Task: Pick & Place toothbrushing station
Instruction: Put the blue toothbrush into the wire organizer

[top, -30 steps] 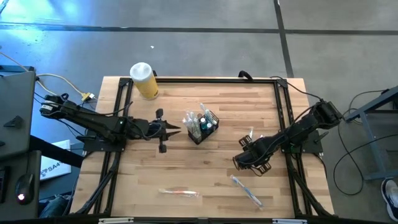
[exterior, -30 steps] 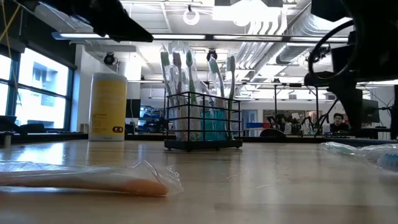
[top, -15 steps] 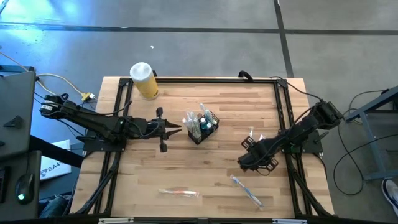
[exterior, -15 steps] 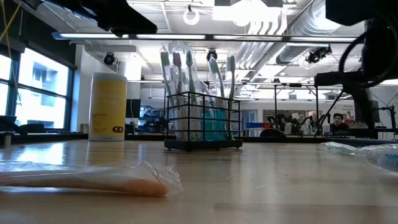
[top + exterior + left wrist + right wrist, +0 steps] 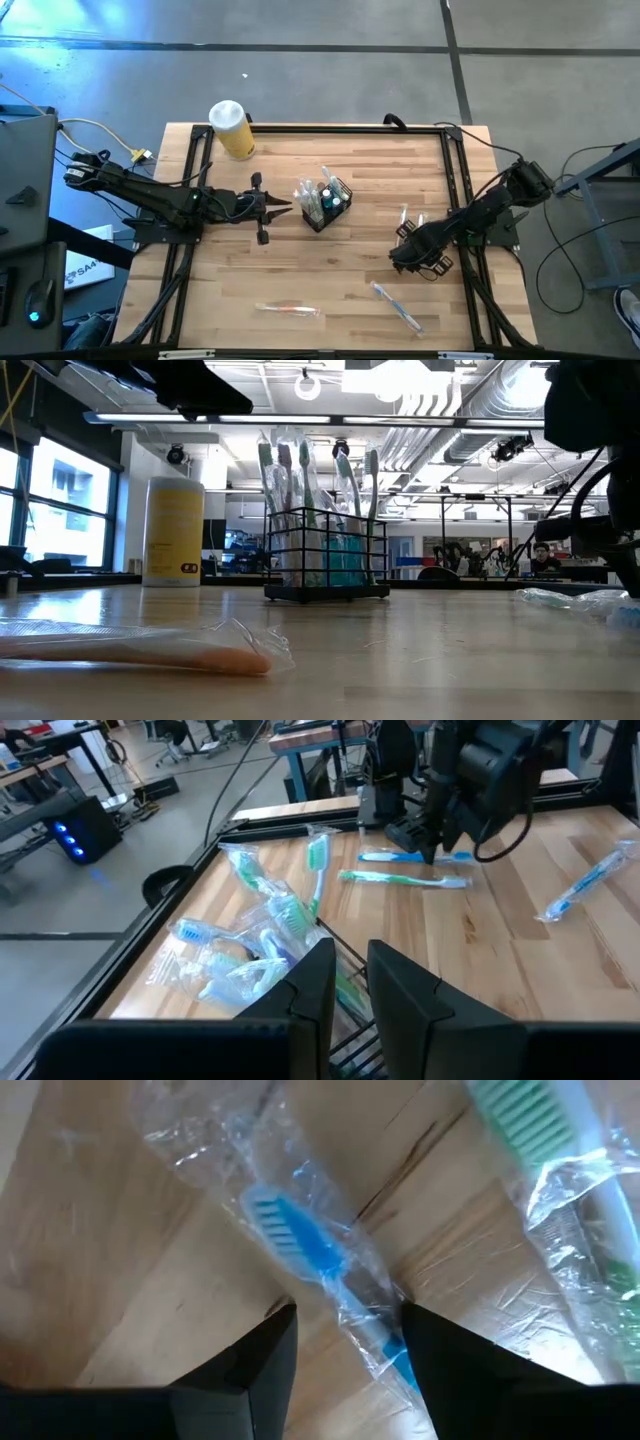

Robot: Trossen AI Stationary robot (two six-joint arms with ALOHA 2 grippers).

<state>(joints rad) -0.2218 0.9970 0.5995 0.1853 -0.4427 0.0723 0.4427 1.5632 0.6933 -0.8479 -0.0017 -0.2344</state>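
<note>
The toothbrushing station (image 5: 325, 205) is a small black wire caddy holding several wrapped toothbrushes; it stands on its base near the table's middle and also shows in the low view (image 5: 325, 555). My left gripper (image 5: 288, 208) waits just left of it, its fingers (image 5: 316, 982) a narrow gap apart and empty. My right gripper (image 5: 412, 255) is open at the right side, pointing down over a blue wrapped toothbrush (image 5: 300, 1245). Its fingers stand on either side of the handle. A green wrapped toothbrush (image 5: 540, 1140) lies beside it. My right gripper comes from above with one finger (image 5: 440, 1370) on each side of the blue toothbrush's wrapped handle (image 5: 372, 1320), which lies flat on the table. I cannot tell whether the fingers touch the wrapper.
A yellow jar with a white lid (image 5: 232, 130) stands at the far left corner. A wrapped orange toothbrush (image 5: 288, 310) and a wrapped blue one (image 5: 397, 305) lie near the front edge. Black frame rails (image 5: 455, 180) run along the table's sides.
My right gripper has gone a little toward the table's right edge, staying open. The caddy and the loose toothbrushes have stayed where they were.
</note>
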